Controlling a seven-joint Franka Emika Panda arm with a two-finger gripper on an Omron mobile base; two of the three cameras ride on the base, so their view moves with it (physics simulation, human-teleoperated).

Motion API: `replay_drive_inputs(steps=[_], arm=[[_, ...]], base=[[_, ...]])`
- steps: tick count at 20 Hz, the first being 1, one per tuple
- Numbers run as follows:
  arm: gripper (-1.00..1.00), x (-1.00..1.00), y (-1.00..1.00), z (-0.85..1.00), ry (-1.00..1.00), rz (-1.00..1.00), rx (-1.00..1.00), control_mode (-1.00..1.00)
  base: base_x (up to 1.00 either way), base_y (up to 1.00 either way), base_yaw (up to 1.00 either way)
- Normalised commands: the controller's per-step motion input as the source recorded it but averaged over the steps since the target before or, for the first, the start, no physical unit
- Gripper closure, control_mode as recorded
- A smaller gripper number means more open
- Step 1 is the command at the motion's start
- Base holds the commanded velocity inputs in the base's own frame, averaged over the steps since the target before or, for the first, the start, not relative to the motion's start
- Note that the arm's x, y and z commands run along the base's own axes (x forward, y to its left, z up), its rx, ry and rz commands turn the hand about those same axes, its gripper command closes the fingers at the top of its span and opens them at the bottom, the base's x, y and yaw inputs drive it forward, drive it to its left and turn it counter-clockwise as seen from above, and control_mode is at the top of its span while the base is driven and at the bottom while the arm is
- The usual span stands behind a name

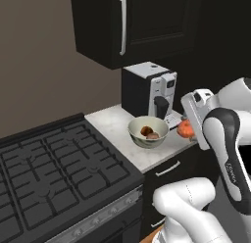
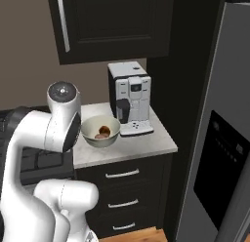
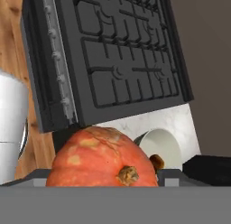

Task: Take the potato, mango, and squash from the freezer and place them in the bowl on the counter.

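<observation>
I'm carrying the squash, fingers clamped on it; next, drop it into the bowl at its nine o'clock.

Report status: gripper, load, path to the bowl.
Gripper shut on squash. Bowl on counter holds two items. Coffee machine behind bowl; path open.

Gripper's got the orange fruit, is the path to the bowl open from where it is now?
Probably yes. The gripper holds the orange fruit in the air, well short of the bowl on the counter, with no obstacle between them; the coffee machine stands behind, and the bowl has spare room.
</observation>
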Motion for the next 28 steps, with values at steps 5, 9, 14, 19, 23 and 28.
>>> replay_drive_inputs(steps=[5,9,14,19,23,28], arm=[[1.00,0.72,0.00,-0.28,0.25,0.02,0.00,-1.00],[1.00,0.60,0.00,-0.21,0.11,0.05,0.00,-1.00],[1.00,0.54,0.00,-0.23,0.00,0.06,0.00,-1.00],[1.00,0.58,0.00,-0.37,-0.01,0.02,-0.02,-1.00],[1.00,0.56,0.00,-0.44,0.00,0.00,-0.03,-1.00],[1.00,0.46,0.00,-0.48,0.00,0.00,-0.03,-1.00]], base=[[0.00,0.00,0.00],[0.00,0.00,0.00],[0.00,0.00,0.00],[0.00,0.00,0.00],[0.00,0.00,0.00],[0.00,0.00,0.00]])
